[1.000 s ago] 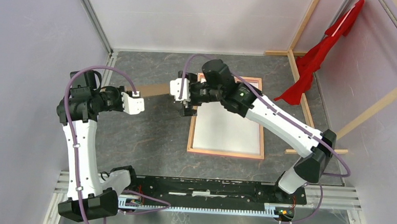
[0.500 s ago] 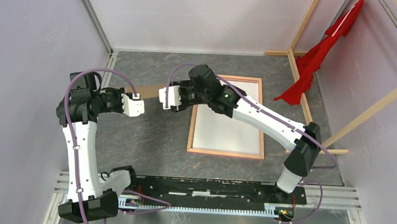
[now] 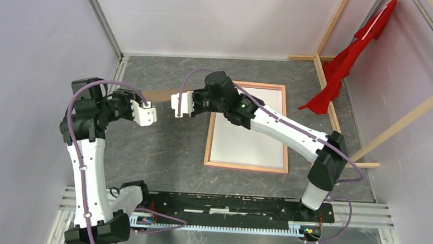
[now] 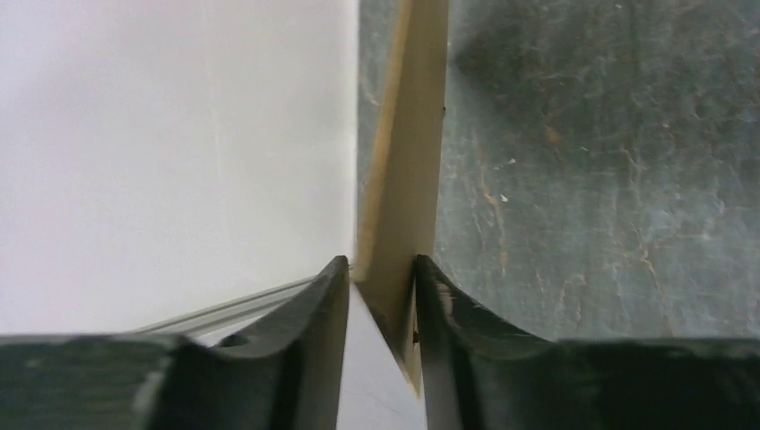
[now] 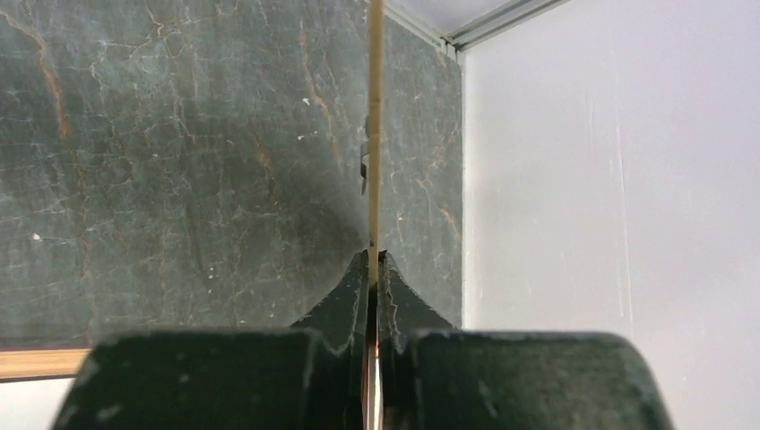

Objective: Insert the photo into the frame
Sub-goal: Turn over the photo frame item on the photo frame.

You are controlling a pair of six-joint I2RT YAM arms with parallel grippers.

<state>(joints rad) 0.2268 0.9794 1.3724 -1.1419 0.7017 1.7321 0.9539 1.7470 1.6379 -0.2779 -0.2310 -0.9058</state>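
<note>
While left jaws are releasing and right jaws are clamping the photo (image 3: 162, 96) on edge, the frame (image 3: 245, 167) is lying unfilled on the desk (image 3: 162, 147); insertion looks not yet begun.

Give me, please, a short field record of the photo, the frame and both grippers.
photo: upright on edge, held at one end, outside the frame
frame: flat on the table, to the right of the photo, untouched
left gripper: opening at one end of the photo
right gripper: shut on the other end
task state: photo not yet in frame
</note>
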